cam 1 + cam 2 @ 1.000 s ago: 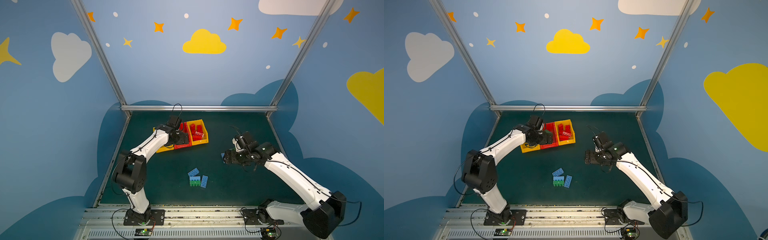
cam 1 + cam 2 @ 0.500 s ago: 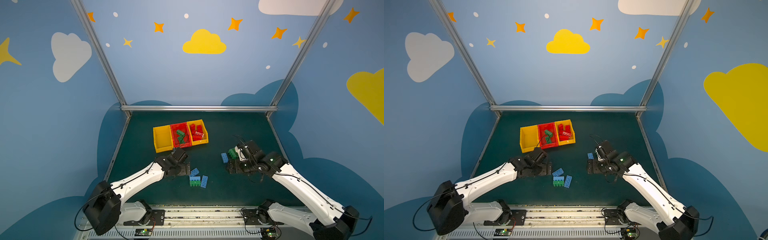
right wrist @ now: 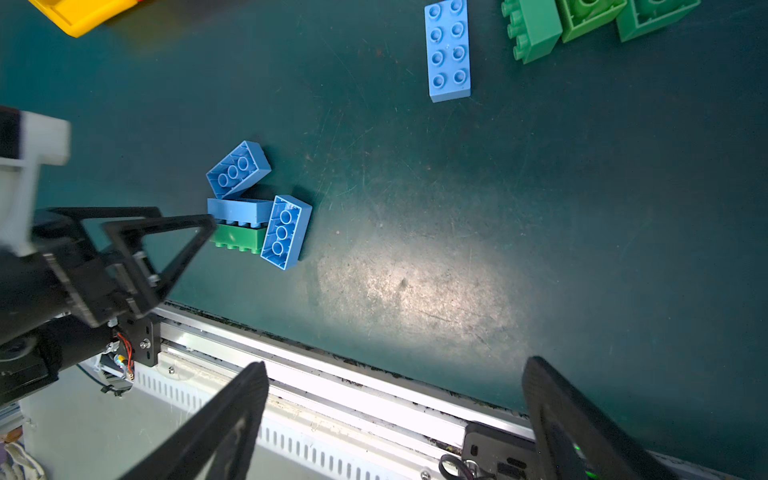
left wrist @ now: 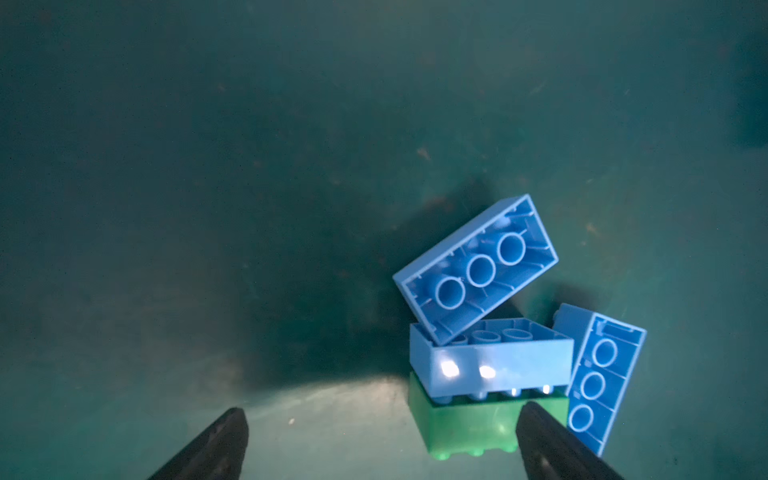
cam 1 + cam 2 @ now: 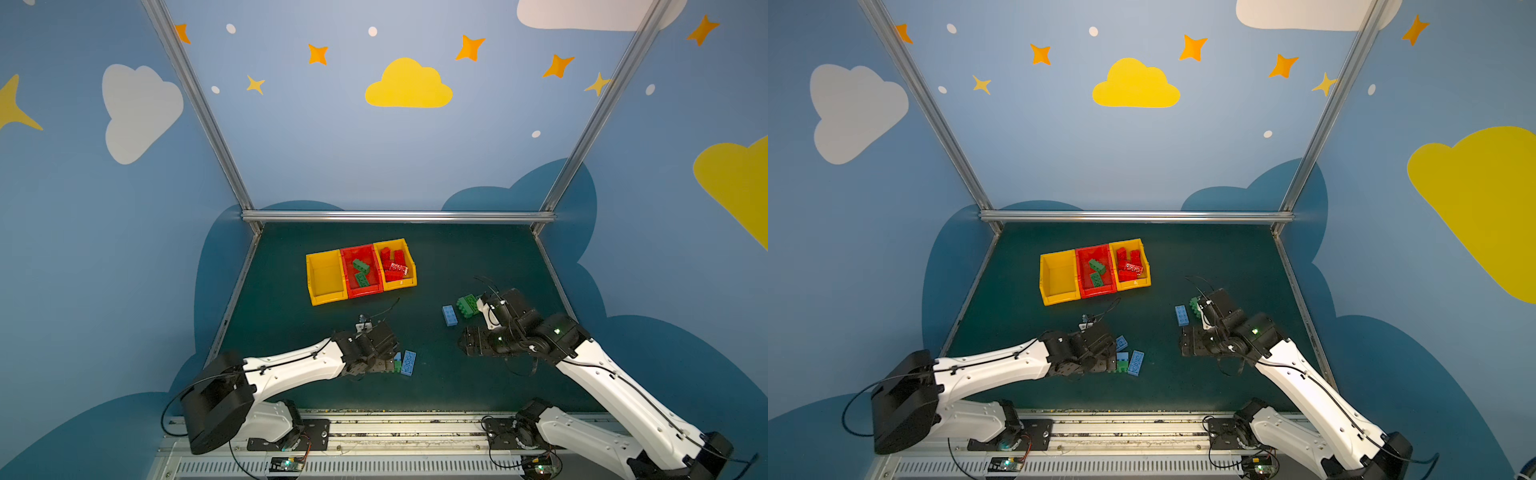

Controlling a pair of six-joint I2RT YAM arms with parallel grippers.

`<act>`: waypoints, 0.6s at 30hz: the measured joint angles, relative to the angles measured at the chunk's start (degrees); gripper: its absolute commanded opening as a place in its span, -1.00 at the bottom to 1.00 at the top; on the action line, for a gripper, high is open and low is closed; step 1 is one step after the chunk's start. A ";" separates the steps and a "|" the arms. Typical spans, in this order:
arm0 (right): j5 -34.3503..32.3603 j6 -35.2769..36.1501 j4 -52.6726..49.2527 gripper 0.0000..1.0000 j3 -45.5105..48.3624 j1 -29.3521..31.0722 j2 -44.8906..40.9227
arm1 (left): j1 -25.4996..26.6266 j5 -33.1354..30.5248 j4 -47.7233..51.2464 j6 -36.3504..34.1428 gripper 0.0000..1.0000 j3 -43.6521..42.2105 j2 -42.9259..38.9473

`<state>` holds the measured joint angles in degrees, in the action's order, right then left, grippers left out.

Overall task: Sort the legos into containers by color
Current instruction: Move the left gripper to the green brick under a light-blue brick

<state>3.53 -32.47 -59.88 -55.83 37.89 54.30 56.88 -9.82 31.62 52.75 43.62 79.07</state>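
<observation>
The left hand (image 4: 384,415) gapes empty beside the blue-and-green legos (image 5: 408,363), lower centre in both top views, seemingly lining up a grasp. The right hand (image 3: 397,368), also wide and empty, hovers at right; the containers (image 5: 328,298) wait mid-frame.

Table mat (image 5: 457,257): dark green; scuffs and scratches are noted where it is lit in the right wrist view.
Bin row (image 5: 328,298): set directly on the mat toward 11 o'clock; yellow, red and yellow bins are joined side by side.
Lone blue brick (image 5: 449,315): laid flat toward 3 o'clock, studs up.
Green bricks (image 5: 467,305): found just beside it, at its 2 o'clock; three are counted in the right wrist view.
Near cluster (image 5: 1128,357): gathered toward 6 o'clock. Two blue bricks are seen hollow side showing, and a third is pressed studs-first against one green brick (image 5: 1122,367).
</observation>
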 measured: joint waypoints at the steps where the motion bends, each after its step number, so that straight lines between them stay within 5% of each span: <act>1: 0.00 -0.07 -0.24 0.87 0.04 0.00 -0.48 | 0.63 -0.07 -0.11 0.42 1.00 0.61 1.22; 18: -1.27 -1.38 -5.73 0.87 1.09 0.00 -7.48 | 4.81 -1.88 -1.84 3.72 0.85 6.43 11.30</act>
<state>2.26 -33.85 -65.60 -54.74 37.89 46.83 61.69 -11.70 29.78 56.47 50.04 90.37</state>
